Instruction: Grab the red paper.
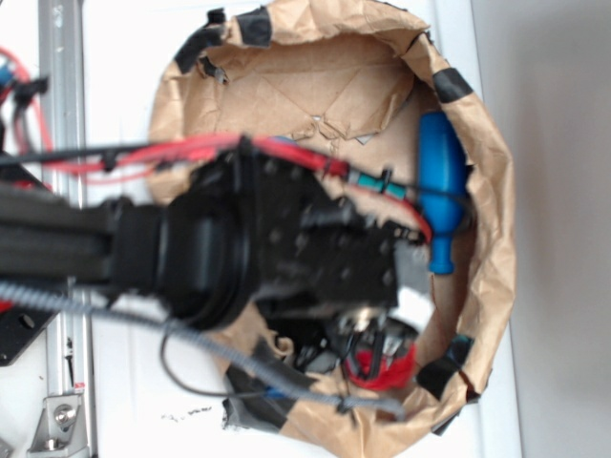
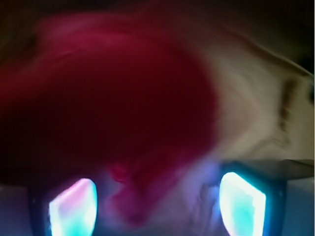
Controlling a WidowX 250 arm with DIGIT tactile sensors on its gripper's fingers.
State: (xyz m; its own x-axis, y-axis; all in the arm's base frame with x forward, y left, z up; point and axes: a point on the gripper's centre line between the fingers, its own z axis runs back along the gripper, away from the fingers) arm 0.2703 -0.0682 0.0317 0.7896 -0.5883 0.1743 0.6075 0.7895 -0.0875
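The red paper point(image 1: 387, 367) lies at the near side of a brown paper nest point(image 1: 492, 277), mostly covered by my arm. My gripper point(image 1: 370, 336) points down right over it. In the wrist view the red paper point(image 2: 108, 103) is a blurred red mass filling most of the frame, very close. A lobe of it reaches down between my two glowing fingertips point(image 2: 74, 209). My gripper point(image 2: 157, 199) is open, its jaws wide apart on either side of that lobe, and I see no contact with the pads.
A blue bottle-shaped object with a narrow neck point(image 1: 441, 186) lies inside the nest at the right. Black tape patches point(image 1: 449, 84) mark the nest's rim. A metal rail point(image 1: 65, 95) runs down the left. Red and grey cables point(image 1: 191, 151) trail along my arm.
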